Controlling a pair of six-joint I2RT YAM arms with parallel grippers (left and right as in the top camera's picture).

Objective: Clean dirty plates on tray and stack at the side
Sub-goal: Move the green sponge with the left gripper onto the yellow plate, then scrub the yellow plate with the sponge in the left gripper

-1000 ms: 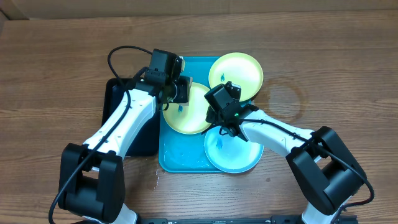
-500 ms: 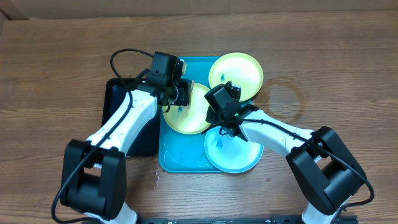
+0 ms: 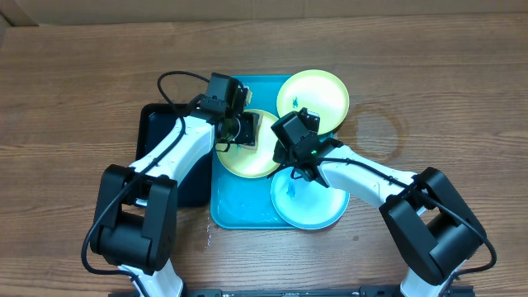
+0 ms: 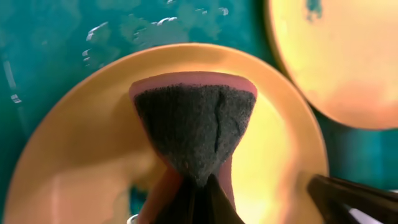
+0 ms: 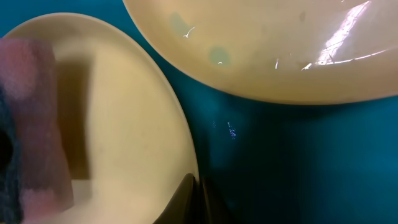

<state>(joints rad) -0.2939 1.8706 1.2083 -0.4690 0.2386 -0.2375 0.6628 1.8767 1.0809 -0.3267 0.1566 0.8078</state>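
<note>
Table [image 3: 445, 66]: wood; nothing is stacked at the side yet.
Tray [image 3: 239, 210]: turquoise, holding all three plates [image 3: 318, 210].
Middle plate [image 3: 256, 161]: yellow-green, the one you're working on.
Right gripper [image 5: 194, 193]: pinched on its rim, unchanged.
Left gripper [image 4: 194, 193]: clamps the sponge [image 4: 196, 124], which has slid slightly rightward, so you're mid-scrub.

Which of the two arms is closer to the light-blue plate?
Right. The right gripper hangs just beyond the far edge of the light-blue plate, its arm crossing above it. The left gripper is farther off, over the middle yellow-green plate with a sponge.
</note>
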